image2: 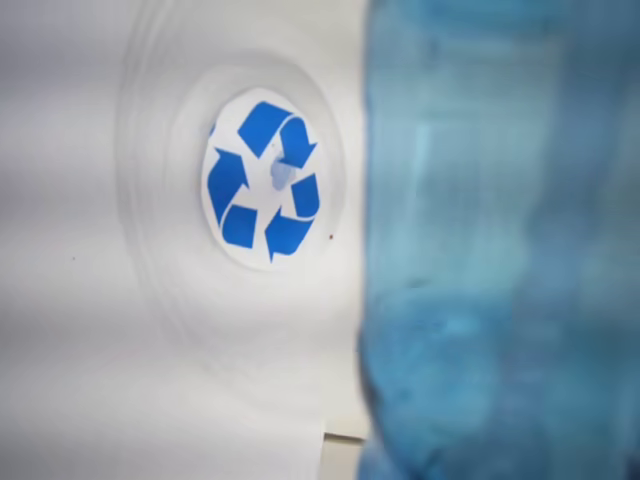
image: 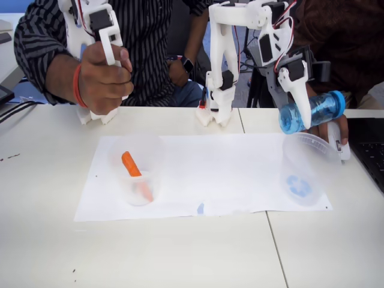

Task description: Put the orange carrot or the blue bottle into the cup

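Note:
My white gripper (image: 306,120) is shut on the blue bottle (image: 313,111) and holds it on its side in the air, cap to the right, just above the rim of the cup (image: 313,163). The cup stands on the right end of the paper, with a blue mark on its base. In the wrist view the blue bottle (image2: 500,250) is a blur over the right half, and the cup (image2: 150,210) lies below to the left with its blue recycling mark in view. The orange carrot (image: 131,164) leans inside another clear cup (image: 147,157) at the left.
A white paper sheet (image: 228,174) covers the middle of the white table (image: 180,252). A person's hand rests on a white mouse (image: 339,144) right behind the cup. A black keyboard (image: 371,155) sits at the right edge. People sit behind the table.

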You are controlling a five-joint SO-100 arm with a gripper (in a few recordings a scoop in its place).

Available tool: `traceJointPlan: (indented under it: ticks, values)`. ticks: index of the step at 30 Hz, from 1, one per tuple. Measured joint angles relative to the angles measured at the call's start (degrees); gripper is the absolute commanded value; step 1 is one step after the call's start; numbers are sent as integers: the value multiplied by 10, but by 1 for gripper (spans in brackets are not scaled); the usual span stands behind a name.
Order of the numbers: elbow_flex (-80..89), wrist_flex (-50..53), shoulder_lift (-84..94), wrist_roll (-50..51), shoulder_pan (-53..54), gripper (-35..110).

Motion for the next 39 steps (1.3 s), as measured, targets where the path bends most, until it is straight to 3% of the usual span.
traceJointPlan:
  ticks: [39]
  values:
    - [0,-14,0,0,4,31]
